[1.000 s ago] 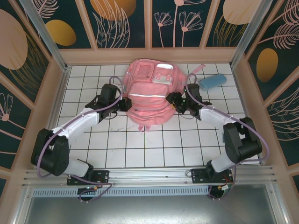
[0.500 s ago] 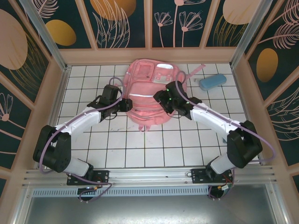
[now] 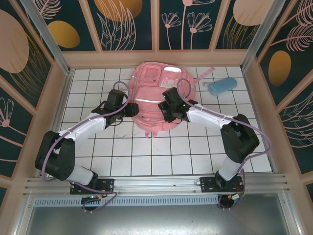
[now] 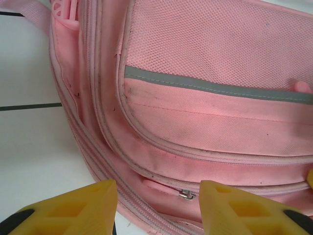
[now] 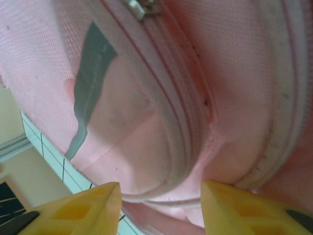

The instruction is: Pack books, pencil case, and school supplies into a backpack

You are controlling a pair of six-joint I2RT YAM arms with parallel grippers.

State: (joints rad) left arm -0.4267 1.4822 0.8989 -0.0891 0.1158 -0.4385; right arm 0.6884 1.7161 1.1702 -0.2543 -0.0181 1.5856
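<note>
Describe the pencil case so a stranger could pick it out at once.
Find the big pink backpack at the far middle of the white tiled table. Just right of it, beyond a loose pink strap, the pencil case lies by itself on the tiles. It is the one light blue thing, a small oblong with rounded ends.

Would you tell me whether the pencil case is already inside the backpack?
No, the pencil case lies on the table, right of the backpack.
</note>
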